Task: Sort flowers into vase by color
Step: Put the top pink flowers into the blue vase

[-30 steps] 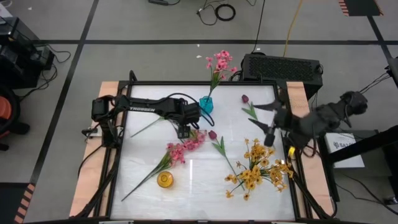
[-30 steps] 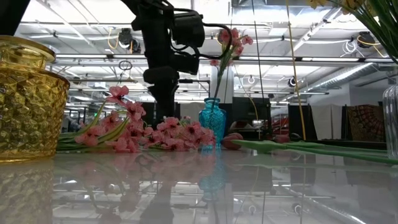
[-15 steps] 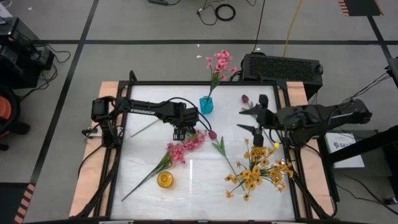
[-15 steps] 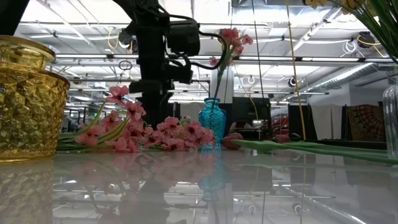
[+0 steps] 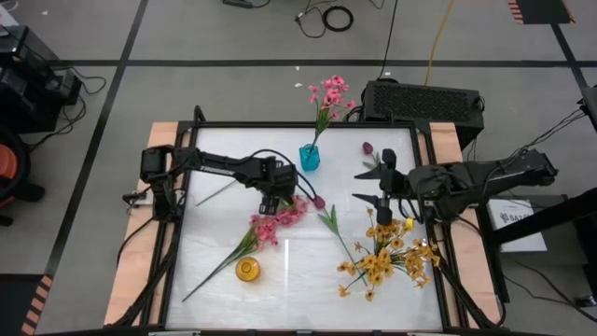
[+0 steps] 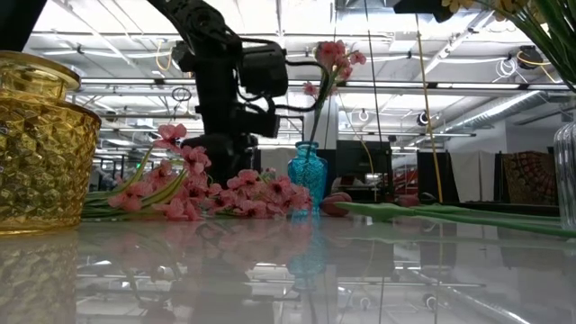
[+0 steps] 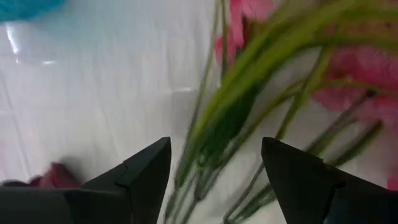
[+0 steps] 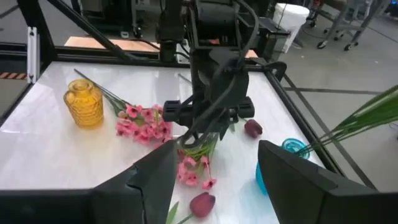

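Note:
A pink blossom spray [image 5: 275,222] lies flat on the white table. My left gripper [image 5: 272,203] hangs over its stems, open. In the left wrist view the green stems [image 7: 217,118] run between the two fingers [image 7: 146,177] with a gap on each side. The blue vase [image 5: 309,157] stands near the far edge with one pink stem [image 5: 328,98] in it. The yellow vase [image 5: 247,270] stands near the near edge. Two maroon tulips [image 5: 319,202] [image 5: 367,147] lie on the table. My right gripper [image 5: 362,186] is open and level, above the table between the far tulip and the yellow blossoms [image 5: 387,252].
A black box [image 5: 422,101] sits beyond the far edge. The table has a dark frame [image 5: 298,125] and wooden side strips. A clear glass vase [image 6: 565,175] shows at the right of the low view. Bare white surface lies along the near middle [image 5: 298,280].
My right gripper has swung from the table's right side toward its middle and now points level toward the left arm. My left gripper has sunk a little toward the pink spray on the table. The flowers and vases have kept their places.

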Available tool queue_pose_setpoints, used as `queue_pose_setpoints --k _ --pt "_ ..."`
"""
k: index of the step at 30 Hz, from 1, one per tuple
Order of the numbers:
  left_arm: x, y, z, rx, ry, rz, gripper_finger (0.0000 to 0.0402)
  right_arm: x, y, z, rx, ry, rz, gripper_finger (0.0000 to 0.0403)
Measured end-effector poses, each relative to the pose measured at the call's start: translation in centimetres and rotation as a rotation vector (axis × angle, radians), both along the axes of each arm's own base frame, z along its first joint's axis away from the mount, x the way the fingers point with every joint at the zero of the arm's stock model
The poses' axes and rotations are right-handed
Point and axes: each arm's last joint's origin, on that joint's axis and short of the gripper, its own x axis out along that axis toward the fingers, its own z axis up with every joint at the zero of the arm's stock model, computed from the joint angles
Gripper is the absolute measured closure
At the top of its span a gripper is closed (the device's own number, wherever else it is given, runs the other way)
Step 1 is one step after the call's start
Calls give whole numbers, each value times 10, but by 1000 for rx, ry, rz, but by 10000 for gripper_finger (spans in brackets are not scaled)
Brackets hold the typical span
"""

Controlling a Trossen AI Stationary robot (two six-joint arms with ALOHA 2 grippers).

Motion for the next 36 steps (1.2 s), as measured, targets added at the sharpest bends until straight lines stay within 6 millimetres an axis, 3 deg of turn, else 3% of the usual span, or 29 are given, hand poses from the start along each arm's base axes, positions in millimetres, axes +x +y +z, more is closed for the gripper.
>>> queue_pose_setpoints --k 9,22,31,36 --pt "0 4 -8 -15 15 0 158 1 0 1 -8 -10 5 186" --pt "0 15 -14 -71 14 -7 261 1 1 2 -28 -17 13 186" --pt "3 10 -12 -34 20 -45 380 1 0 2 -29 -17 13 186" --pt "6 6 -2 -18 -1 -55 383 1 0 2 -27 -17 12 186"
